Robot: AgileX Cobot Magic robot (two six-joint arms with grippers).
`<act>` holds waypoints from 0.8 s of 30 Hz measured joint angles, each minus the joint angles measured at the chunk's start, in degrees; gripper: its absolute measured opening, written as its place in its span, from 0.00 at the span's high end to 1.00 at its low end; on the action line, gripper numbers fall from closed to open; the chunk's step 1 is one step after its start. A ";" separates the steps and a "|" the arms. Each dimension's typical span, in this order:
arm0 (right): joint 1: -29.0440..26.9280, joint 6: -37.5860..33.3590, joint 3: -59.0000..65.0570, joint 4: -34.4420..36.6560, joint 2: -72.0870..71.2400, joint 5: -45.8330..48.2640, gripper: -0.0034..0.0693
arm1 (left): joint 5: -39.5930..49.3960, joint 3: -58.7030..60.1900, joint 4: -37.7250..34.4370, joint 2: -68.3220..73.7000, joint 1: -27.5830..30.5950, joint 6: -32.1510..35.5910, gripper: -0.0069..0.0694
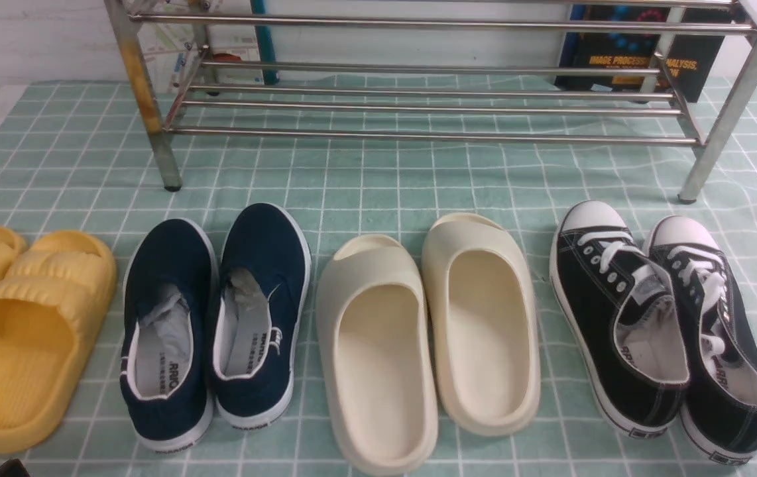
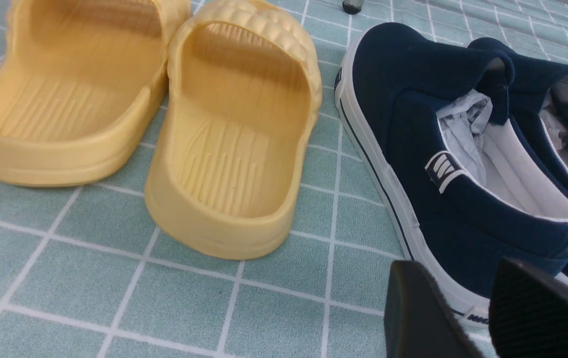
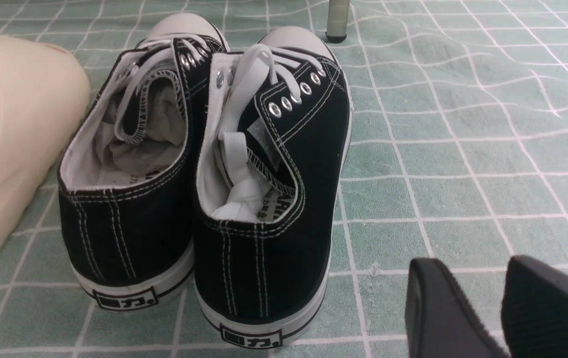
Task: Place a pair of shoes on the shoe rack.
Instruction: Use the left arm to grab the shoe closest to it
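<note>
Down at the left gripper (image 2: pixel 455 268), the two dark fingers (image 2: pixel 423 318) stand a narrow gap apart and grip nothing. They hide part of the white heel sole of the nearer shoe of the pair of shoes (image 2: pixel 413 149); whether they touch it I cannot tell. Its navy twin lies just past it, toes pointing away from the fingers, crumpled paper in both. To the other side of the fingers, near but apart, sit two yellow slides (image 2: pixel 234 139).

The right gripper (image 3: pixel 465 263) has its fingers (image 3: pixel 443 318) equally close-set and empty, over bare green checked cloth (image 3: pixel 463 149). The black lace-up sneakers (image 3: pixel 204 174) stand beside them, apart, heels toward the fingers, with a cream slide (image 3: pixel 10 124) to their left.

Only the front view shows the whole row: yellow slides, navy pair, cream slides (image 1: pixel 431 331), black sneakers, all on the cloth. Far ahead of both sets of fingers, past the toes, stands the shoe rack (image 1: pixel 418 106), its steel bars bare; the wrist views catch only one foot each. A dark book (image 1: pixel 637 59) leans behind it. The right gripper is outside the front view.
</note>
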 joint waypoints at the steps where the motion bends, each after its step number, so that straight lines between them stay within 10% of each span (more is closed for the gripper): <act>1: 0.00 0.00 0.00 0.00 0.00 0.00 0.62 | 0.00 0.00 0.00 0.00 0.00 0.00 0.60; 24: 0.00 0.00 0.00 0.00 0.00 0.00 0.62 | -0.92 0.00 2.27 0.00 0.00 -0.69 0.60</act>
